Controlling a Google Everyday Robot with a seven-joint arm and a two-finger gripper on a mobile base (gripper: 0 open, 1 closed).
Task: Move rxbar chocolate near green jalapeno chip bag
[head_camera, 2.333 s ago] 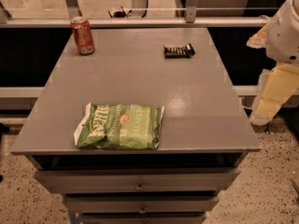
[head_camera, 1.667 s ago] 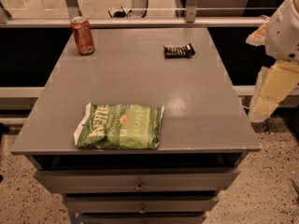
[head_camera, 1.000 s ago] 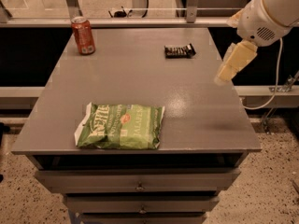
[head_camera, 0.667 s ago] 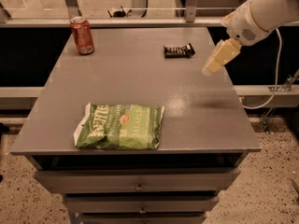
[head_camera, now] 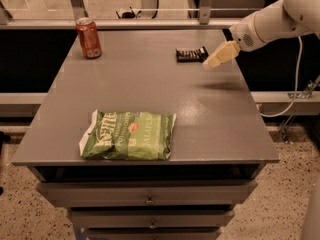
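The rxbar chocolate point(head_camera: 191, 54) is a small flat black wrapper lying at the far right of the grey table top point(head_camera: 150, 94). The green jalapeno chip bag point(head_camera: 129, 135) lies flat near the table's front edge, left of centre. My gripper point(head_camera: 209, 63) comes in from the upper right on a white arm and hovers just right of the bar, its cream tip close to the bar's right end. It holds nothing that I can see.
A red soda can point(head_camera: 88, 38) stands upright at the far left corner. The table sits on a cabinet with drawers point(head_camera: 147, 200) below its front edge. A rail and glass run behind the table. A cable hangs at the right.
My arm has swung in from the right side of the table, down and leftward, and the gripper now sits beside the bar. The bar, bag and can have not moved.
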